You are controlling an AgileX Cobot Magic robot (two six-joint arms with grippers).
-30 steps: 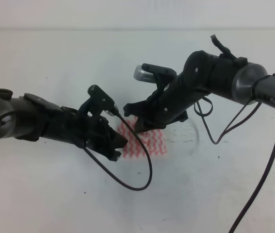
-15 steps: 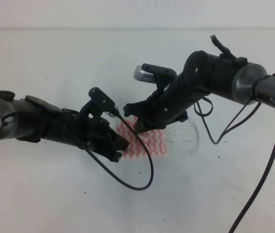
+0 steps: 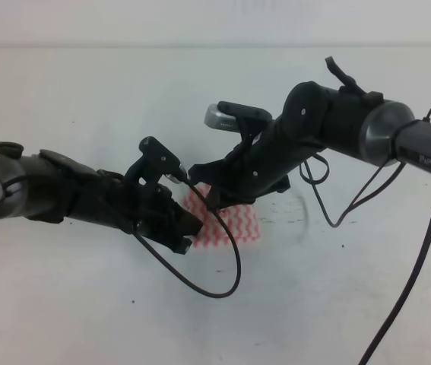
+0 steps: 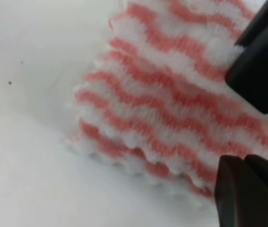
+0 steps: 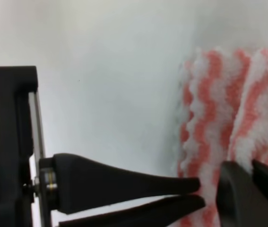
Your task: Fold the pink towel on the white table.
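**Both grippers at the towel's edges**

The pink towel (image 3: 229,225) lies flat on the white table (image 3: 86,304), mid-scene, partly hidden by both arms. The left gripper (image 4: 247,137) straddles one edge, fingers apart with cloth between them. The right gripper (image 5: 209,189) has narrowed onto another edge, apparently pinching it. A clean fold probably requires matched, firm grips and an even lift, keeping edges aligned.

Pink towel on the white surface

The pink towel (image 3: 229,226), a small soft cloth with pink-and-white wavy stripes, lies near the centre of the white surface (image 3: 86,304), partly hidden behind black arm parts. Close up its fluffy scalloped edge (image 4: 138,156) shows stacked layers, with plain white surface at its 9 o'clock.
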